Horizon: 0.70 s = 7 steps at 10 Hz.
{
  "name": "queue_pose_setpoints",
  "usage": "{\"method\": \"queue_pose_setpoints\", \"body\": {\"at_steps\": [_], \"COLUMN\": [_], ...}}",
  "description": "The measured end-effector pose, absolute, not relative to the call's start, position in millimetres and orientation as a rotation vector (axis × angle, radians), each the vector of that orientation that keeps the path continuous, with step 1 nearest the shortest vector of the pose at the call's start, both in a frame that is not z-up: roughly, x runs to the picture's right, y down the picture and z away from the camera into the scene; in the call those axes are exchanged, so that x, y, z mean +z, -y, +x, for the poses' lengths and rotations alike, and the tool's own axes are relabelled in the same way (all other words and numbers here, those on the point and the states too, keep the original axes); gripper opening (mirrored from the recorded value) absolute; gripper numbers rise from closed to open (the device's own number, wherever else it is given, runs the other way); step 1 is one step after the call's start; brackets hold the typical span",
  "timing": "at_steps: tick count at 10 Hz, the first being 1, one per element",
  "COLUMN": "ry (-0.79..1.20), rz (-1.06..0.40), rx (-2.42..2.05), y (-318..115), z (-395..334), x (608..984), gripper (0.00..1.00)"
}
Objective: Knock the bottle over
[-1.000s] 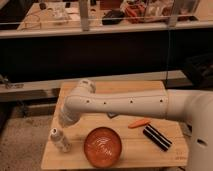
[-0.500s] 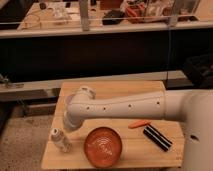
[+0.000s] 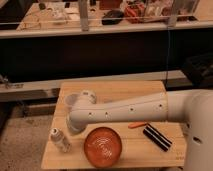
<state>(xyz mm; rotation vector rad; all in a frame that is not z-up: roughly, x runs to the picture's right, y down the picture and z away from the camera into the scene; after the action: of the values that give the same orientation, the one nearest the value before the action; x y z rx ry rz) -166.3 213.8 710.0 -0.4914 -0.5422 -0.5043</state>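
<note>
Camera view looks down on the robot's white arm (image 3: 130, 109), the largest thing in the frame, which reaches from the right edge across to centre left. Under it lies a pale wooden surface (image 3: 125, 90). An orange bowl (image 3: 102, 146) sits at lower centre, with a black rectangular bar (image 3: 157, 137) to its right and a short white cup (image 3: 70, 100) above and left of the arm's bend. The bottle (image 3: 60, 140) is at lower left, just left of the bowl and apart from it, white cap uppermost. It appears to be standing, so the task looks undone. A small orange stick (image 3: 137, 125) lies by the bar.

The gripper (image 3: 74, 128) hangs at the arm's turned-down end, just above and right of the bottle. Whether it is open or closed cannot be told, but it does not touch the bottle.

This looks like the approach step. The next move calls for a short sideways sweep against the bottle's upper part.

The surface's left and lower edges are near the bottle, so a hard push could send it off. The bowl crowds the right side, and the open wood lies in the upper half.
</note>
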Motion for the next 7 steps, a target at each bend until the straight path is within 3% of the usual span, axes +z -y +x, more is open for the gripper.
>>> {"method": "queue_pose_setpoints", "body": {"at_steps": [7], "ry": [0.474], "rz": [-0.545], "rx": [-0.612], "y": [-196.8], "z": [-173.4], "x": [720.8], "gripper": [0.01]}}
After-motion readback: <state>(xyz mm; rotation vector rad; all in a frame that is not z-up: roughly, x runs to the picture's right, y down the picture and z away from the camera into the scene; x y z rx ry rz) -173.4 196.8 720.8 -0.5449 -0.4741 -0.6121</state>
